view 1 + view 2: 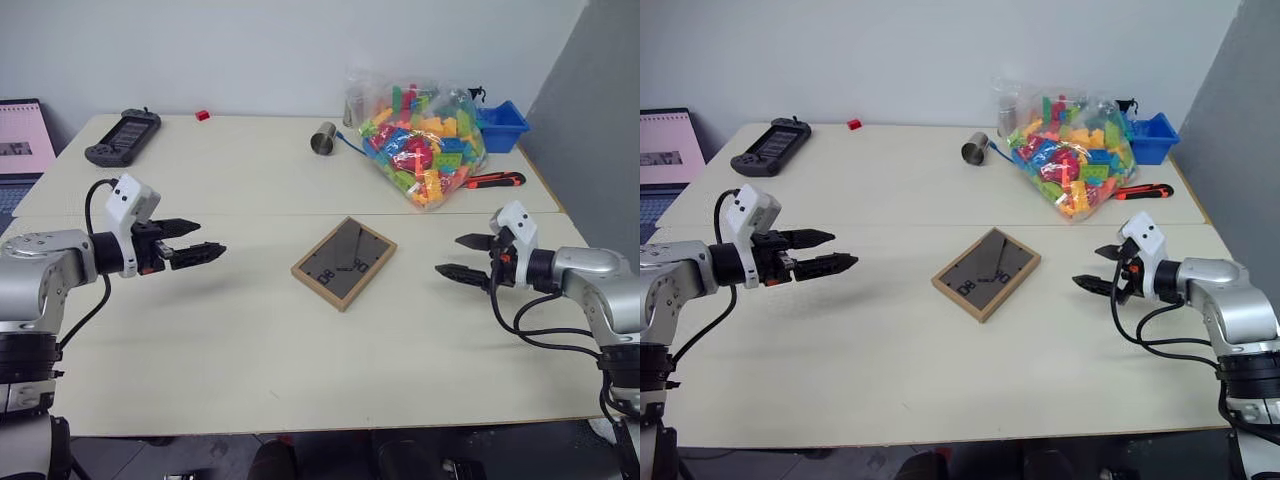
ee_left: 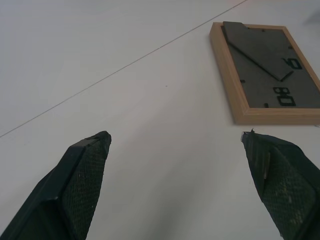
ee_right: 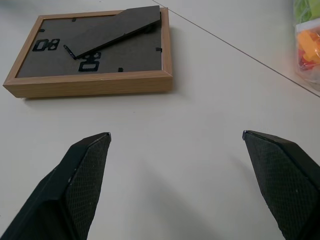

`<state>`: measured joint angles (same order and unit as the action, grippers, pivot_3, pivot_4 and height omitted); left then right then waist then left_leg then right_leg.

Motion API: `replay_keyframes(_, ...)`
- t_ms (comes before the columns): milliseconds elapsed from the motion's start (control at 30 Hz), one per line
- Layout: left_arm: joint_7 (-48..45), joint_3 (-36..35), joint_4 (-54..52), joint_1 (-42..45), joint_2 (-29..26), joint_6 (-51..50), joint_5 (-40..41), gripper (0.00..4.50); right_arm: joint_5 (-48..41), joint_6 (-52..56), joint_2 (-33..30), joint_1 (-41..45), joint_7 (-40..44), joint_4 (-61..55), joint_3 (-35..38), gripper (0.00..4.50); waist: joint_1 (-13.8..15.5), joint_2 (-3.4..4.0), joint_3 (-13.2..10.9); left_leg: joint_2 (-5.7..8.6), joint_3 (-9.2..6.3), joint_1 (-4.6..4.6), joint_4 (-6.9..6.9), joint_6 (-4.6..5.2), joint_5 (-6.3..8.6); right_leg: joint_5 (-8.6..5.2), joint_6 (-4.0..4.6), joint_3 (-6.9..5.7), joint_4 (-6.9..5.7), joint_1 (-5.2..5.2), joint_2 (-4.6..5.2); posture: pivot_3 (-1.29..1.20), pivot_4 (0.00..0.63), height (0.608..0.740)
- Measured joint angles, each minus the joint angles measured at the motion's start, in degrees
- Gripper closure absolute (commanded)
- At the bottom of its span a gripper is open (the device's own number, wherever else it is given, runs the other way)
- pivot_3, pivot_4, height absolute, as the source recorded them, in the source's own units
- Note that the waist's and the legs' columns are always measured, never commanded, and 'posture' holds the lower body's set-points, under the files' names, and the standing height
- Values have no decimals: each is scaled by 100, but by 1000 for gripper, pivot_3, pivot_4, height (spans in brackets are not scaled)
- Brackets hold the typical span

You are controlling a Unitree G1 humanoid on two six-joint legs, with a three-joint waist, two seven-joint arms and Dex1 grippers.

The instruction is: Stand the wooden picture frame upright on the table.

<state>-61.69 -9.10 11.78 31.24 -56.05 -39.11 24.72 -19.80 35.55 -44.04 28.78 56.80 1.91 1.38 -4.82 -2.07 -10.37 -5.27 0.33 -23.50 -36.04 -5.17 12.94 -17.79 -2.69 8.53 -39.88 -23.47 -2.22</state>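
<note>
The wooden picture frame [image 1: 344, 262] lies flat in the middle of the cream table [image 1: 200, 340], its dark back panel and folded stand facing up. It shows close up in both wrist views [image 2: 265, 70] [image 3: 95, 52]. My left gripper [image 1: 196, 241] hovers above the table to the frame's left, open and empty, pointing toward it. On the frame's right, my right gripper [image 1: 462, 257] also stands open and empty, aimed at it. Neither gripper touches the frame.
At the back right lie a clear bag of coloured bricks [image 1: 425, 145], a blue bin [image 1: 503, 125], an orange cutter [image 1: 495, 180] and a tipped metal can [image 1: 322, 138]. A black game console [image 1: 123, 136] and a small red piece [image 1: 203, 115] sit back left.
</note>
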Motion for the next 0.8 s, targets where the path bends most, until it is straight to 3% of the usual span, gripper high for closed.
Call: replay_keyframes(800,213,-1,200,101,134,206,-106,0,56,7,112,-4,-161,-102,-1,30,9,0,0,-1,-19,-9,-9,0,-1,1,2,-21,-10,0,0,0,150,740)
